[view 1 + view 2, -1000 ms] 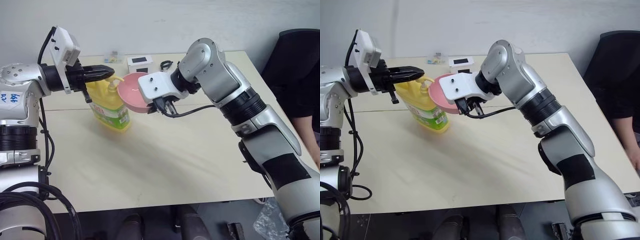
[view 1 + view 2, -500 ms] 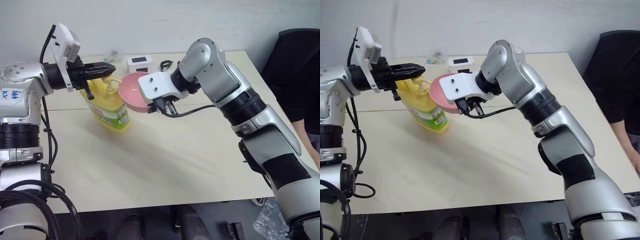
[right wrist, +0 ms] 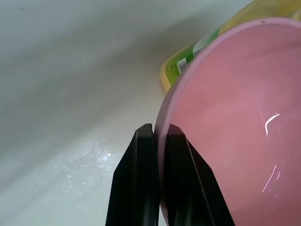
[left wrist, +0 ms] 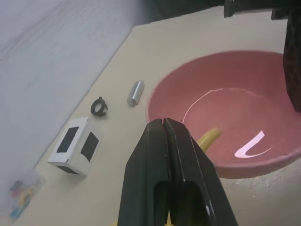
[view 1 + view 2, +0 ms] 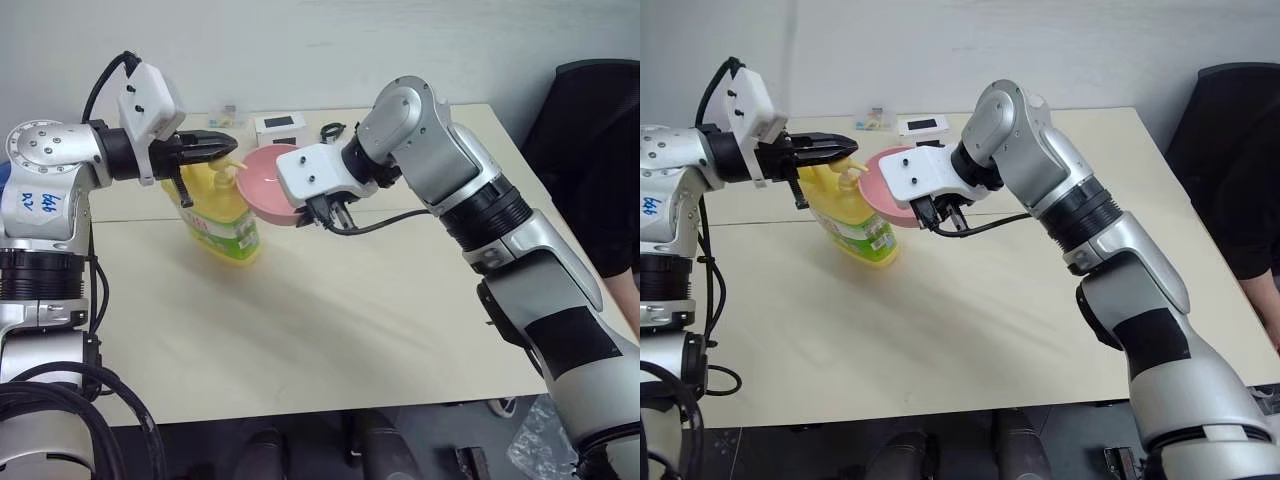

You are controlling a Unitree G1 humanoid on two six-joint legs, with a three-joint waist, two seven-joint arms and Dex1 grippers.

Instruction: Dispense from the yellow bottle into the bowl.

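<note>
While the right tool point(image 3: 160, 136) pinches the small pink plastic bowl point(image 5: 268, 182) by its rim beside the spout, the left tool point(image 5: 228, 145), fingers shut & empty, sits over the tall yellow plastic pump bottle point(image 5: 222, 215); press goes down.

I'm looking down on a pale beige table point(image 5: 330, 330) pushed against a plain light grey wall point(image 5: 300, 50). A seam crosses the tabletop from side to side. Off the table's right edge stands a black chair point(image 5: 590, 120), and dark floor point(image 5: 440, 440) shows below the near edge.
</note>
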